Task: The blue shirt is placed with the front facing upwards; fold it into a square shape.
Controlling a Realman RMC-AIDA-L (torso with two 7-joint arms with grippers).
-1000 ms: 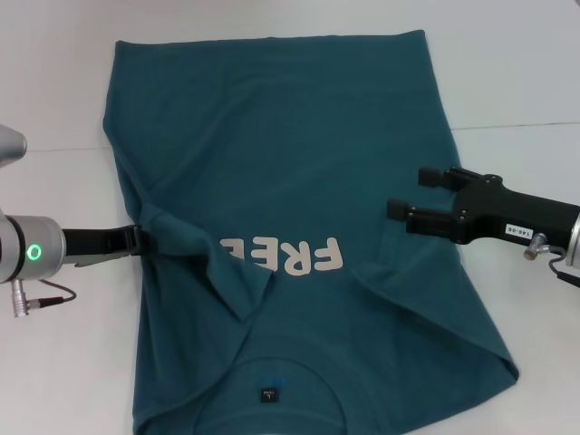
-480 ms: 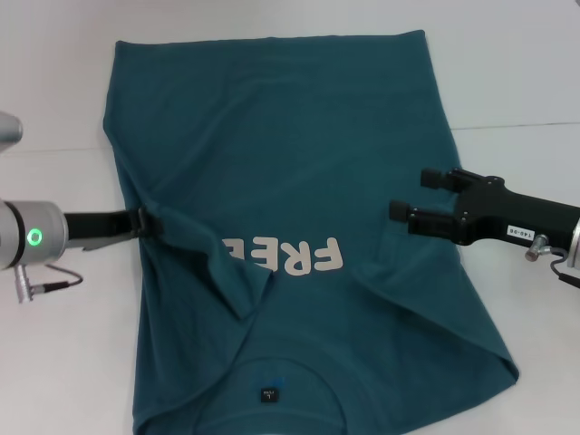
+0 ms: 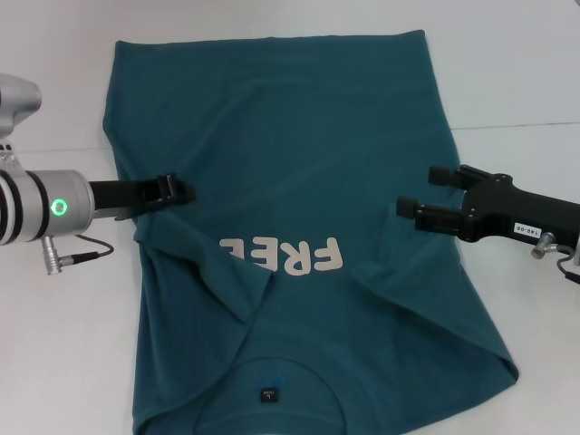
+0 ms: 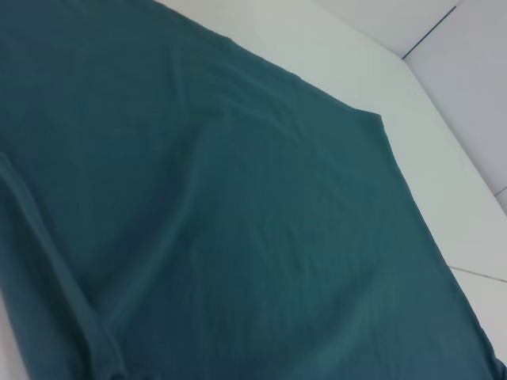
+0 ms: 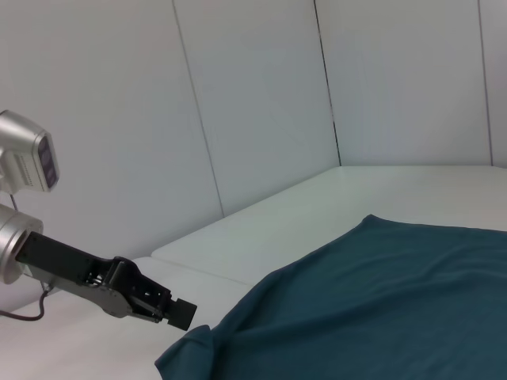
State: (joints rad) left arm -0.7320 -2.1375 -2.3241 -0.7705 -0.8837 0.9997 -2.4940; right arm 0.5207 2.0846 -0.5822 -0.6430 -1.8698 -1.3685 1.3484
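The blue shirt lies spread on the white table, filling the middle of the head frame, its white letters and neck label toward the bottom edge and folds creased across its lower half. The left gripper reaches in from the left edge over the shirt's side; whether it is pinching cloth cannot be told. The right gripper hovers at middle right above the shirt's edge, fingers spread wide and holding nothing.
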